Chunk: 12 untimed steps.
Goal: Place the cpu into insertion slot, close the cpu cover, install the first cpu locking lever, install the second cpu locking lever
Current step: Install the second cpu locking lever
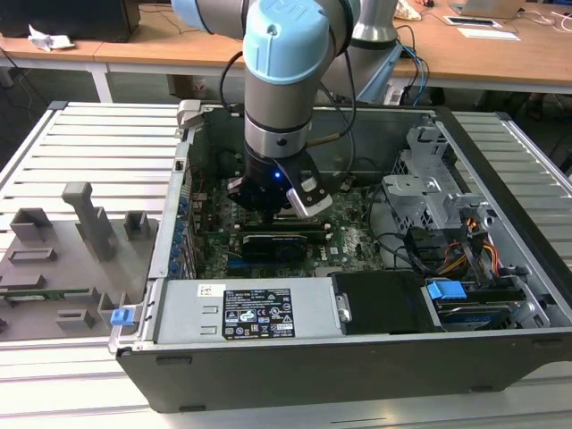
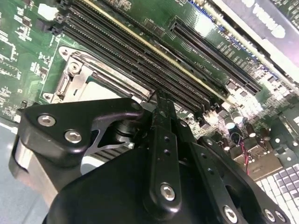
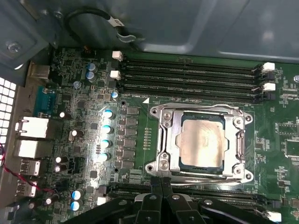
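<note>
In the first wrist view the cpu [image 3: 202, 142], silvery-grey and square, lies in the insertion slot [image 3: 233, 122] on the green board. The cpu cover [image 3: 164, 135], a silvery metal frame, lies flat around it. A thin metal lever [image 3: 201, 174] runs along the socket edge nearest my gripper. My gripper [image 3: 161, 181] hangs just off that edge, its two black fingers pressed together with nothing between them. In the second wrist view the fingertips [image 2: 161, 100] stand over the socket corner [image 2: 70, 70]. In the exterior view the gripper [image 1: 275, 198] is down inside the computer case.
Long black memory slots [image 3: 187, 77] run beside the socket. A black cable [image 3: 93, 18], capacitors [image 3: 106, 135] and rear ports [image 3: 28, 135] lie on its other side. The case holds a power supply [image 1: 255, 311] and a drive cage [image 1: 429, 179]. Grey fixtures [image 1: 80, 223] stand on the table.
</note>
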Motion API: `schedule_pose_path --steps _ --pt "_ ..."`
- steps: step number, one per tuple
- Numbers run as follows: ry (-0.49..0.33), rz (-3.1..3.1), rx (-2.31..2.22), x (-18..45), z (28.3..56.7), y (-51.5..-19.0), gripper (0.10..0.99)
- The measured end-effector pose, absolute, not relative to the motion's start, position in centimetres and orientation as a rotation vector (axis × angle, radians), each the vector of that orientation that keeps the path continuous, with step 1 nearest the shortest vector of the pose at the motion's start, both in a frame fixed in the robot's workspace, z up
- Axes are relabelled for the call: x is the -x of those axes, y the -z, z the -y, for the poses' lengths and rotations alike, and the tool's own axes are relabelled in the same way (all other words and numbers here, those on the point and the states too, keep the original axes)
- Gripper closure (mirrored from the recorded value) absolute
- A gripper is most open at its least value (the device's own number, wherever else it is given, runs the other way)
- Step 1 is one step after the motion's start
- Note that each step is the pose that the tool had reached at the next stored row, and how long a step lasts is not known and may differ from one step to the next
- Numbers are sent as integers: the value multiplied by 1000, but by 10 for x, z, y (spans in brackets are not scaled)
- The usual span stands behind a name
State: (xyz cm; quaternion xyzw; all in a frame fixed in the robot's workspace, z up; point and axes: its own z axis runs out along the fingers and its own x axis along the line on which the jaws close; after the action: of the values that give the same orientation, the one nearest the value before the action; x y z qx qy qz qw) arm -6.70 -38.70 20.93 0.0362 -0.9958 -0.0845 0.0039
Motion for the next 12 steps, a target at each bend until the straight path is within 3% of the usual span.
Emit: schedule_pose_path --steps 12 --pt "339 3115 -114 74 384 -201 980"
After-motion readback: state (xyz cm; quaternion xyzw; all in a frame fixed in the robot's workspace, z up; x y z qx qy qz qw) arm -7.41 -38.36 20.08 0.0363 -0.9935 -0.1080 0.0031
